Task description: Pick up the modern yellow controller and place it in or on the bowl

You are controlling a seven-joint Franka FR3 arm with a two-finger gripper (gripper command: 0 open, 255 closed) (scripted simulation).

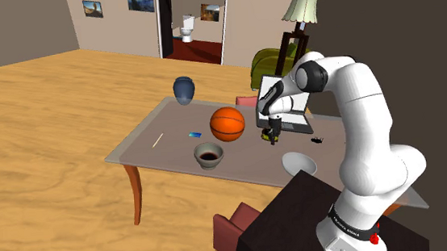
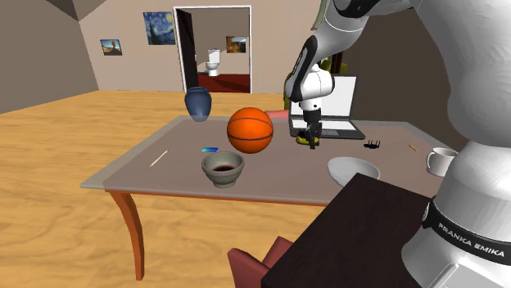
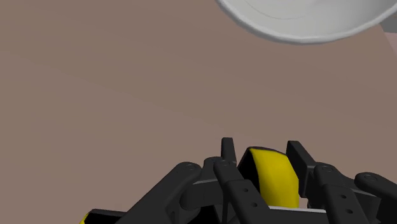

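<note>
On the one grey-brown table (image 1: 167,153) stand two bowls: a grey bowl (image 1: 208,155) with a dark inside at the centre of the shoulder view, and a white bowl (image 1: 299,165) to its right, toward the lower right. One orange basketball (image 1: 228,123), one blue vase (image 1: 183,89), one open laptop (image 2: 344,98), one small blue card (image 1: 196,134) and one white mug (image 2: 442,161) share the surface. One yellow controller (image 3: 270,175) sits clasped between the two black fingers of the gripper (image 3: 263,156), its rounded yellow end showing between the fingertips. In the shoulder view, gripper and controller hang right of the basketball, in front of the laptop, above the white bowl in the frame.
</note>
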